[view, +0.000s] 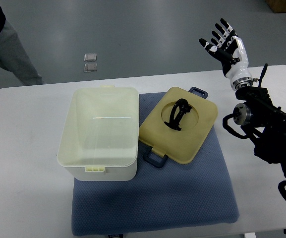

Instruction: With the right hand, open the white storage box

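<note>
Box: white storage box (100, 131), open, no lid on it, well to the left of my right hand (225, 42) and lower in view, sitting on the left part of the blue mat (182, 198).
Lid: tan lid (180, 124) lies flat on the mat just right of the box, between box and my arm, its left edge touching or nearly touching the box, can't tell which; black handle (178, 113) in its round recess, dark latches at the middle of its two short ends.
Right hand: mine, raised past the table's (24, 163) far right edge, fingers spread wide, holding nothing, well apart from lid and box.
Right arm: black, comes in from right edge.
Person: grey sleeve (11, 49), far left of my hand.
Floor: two small squares (90, 62), far left beyond table.
</note>
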Controlling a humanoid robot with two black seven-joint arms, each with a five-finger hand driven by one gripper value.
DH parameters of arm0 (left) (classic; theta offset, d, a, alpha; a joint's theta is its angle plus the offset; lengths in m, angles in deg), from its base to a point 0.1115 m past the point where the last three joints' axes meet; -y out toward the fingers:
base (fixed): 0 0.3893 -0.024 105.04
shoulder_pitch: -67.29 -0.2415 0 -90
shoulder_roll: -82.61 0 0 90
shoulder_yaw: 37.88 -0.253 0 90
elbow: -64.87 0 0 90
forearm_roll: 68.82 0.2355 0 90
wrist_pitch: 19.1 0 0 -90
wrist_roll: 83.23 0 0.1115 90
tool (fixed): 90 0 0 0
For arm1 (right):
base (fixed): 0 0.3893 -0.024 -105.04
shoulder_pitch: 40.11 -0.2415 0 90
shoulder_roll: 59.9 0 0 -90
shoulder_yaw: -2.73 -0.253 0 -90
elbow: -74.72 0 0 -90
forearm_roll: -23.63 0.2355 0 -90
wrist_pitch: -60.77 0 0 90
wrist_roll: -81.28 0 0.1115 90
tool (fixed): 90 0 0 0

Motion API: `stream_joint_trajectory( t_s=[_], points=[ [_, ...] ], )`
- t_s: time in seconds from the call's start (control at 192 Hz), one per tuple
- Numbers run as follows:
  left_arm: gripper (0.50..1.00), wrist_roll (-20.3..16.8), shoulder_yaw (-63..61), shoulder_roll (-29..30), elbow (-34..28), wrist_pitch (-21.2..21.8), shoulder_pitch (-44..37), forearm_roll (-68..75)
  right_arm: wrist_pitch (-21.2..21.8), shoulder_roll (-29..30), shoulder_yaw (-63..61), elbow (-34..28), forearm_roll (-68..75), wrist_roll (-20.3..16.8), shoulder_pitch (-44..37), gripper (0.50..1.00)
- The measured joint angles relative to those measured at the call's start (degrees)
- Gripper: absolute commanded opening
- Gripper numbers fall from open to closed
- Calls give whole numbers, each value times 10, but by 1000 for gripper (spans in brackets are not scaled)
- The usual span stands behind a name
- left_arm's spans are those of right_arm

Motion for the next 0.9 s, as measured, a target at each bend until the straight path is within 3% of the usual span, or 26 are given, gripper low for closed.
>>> stream_joint_trajectory(
  t_s=[0.256,0.407,0.898],
  points=[
    [1000,0,0,0,0,0,0,0,33,-2,4,11,24,-44,29,913],
    [1000,0,0,0,0,0,0,0,58,-3,3,12,25,-44,44,917],
    [1000,0,0,0,0,0,0,0,56,-6,1,14,24,-38,59,926]
  ],
)
